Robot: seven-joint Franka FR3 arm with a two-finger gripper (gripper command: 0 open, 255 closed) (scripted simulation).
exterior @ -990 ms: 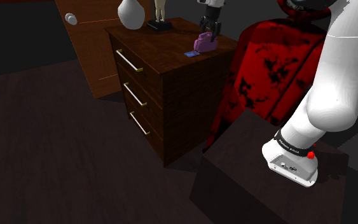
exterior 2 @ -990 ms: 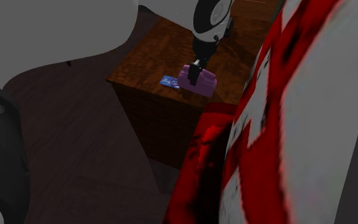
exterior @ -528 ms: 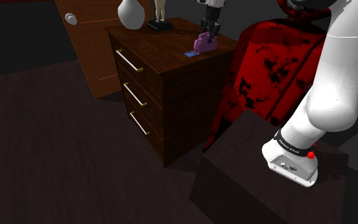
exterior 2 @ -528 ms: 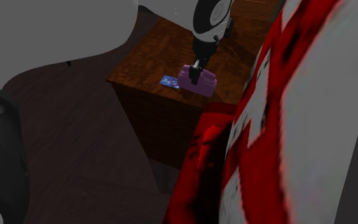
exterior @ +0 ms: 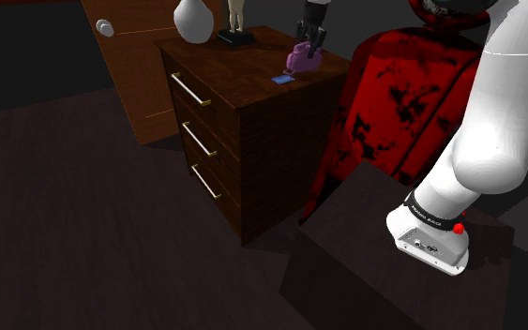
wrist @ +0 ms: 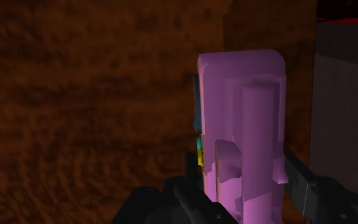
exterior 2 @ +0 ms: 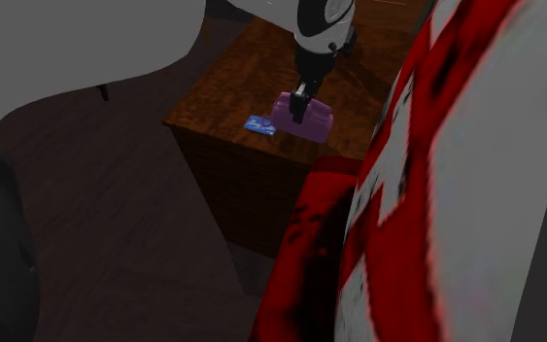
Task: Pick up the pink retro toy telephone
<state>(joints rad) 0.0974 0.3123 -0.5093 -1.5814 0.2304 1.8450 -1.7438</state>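
The pink-purple toy telephone [exterior: 301, 60] is at the near right corner of the dark wooden dresser top [exterior: 243, 66]. My black gripper [exterior: 310, 39] comes down on it from above and is shut on it. In the second exterior view the gripper [exterior 2: 300, 101] clasps the top of the telephone [exterior 2: 305, 119], which seems to hang just above the wood. In the wrist view the telephone [wrist: 244, 121] stands between my two fingers [wrist: 194, 167], with the gripper [wrist: 244, 188] closed against its sides.
A small blue card [exterior: 283, 81] lies on the dresser beside the telephone. A white vase [exterior: 193, 21] and a figurine [exterior: 236, 23] stand at the dresser's back. A red armchair [exterior: 393, 94] sits close beside the dresser. A wooden door [exterior: 121, 56] stands behind.
The fingers, open around the telephone a second ago, have shut on it. The gripper and the telephone have since risen slightly.
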